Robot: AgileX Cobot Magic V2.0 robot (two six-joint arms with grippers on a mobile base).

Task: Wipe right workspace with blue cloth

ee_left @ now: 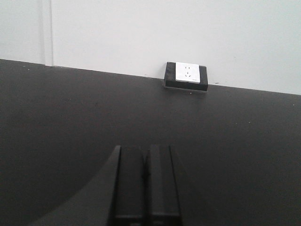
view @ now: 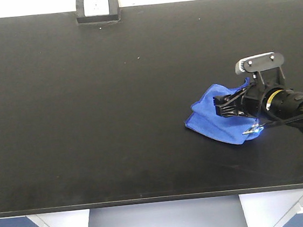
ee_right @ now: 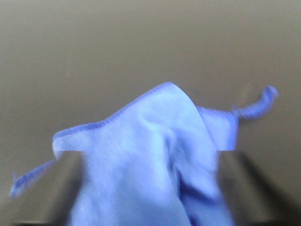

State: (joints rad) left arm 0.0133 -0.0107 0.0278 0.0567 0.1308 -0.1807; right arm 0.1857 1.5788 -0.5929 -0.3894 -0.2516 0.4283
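Front view: the right gripper (view: 225,105) is open above the blue cloth (view: 217,123), bunched on the black table (view: 85,99) right of centre. A loose fold may slip free under drag.

Left wrist view: the left gripper (ee_left: 146,162) fingers are pressed together, idle.

Right wrist view: cloth lies below the open, empty jaws.

The right arm (view: 294,101) is built of glossy black parts, and a yellow ring is seen around its wrist. A grey oblong camera housing (view: 260,62) with two small pale screws is mounted above the wrist. Thin black cables are looped beside it. The left gripper (ee_left: 146,188) is made of flat matte-black fingers with straight edges.
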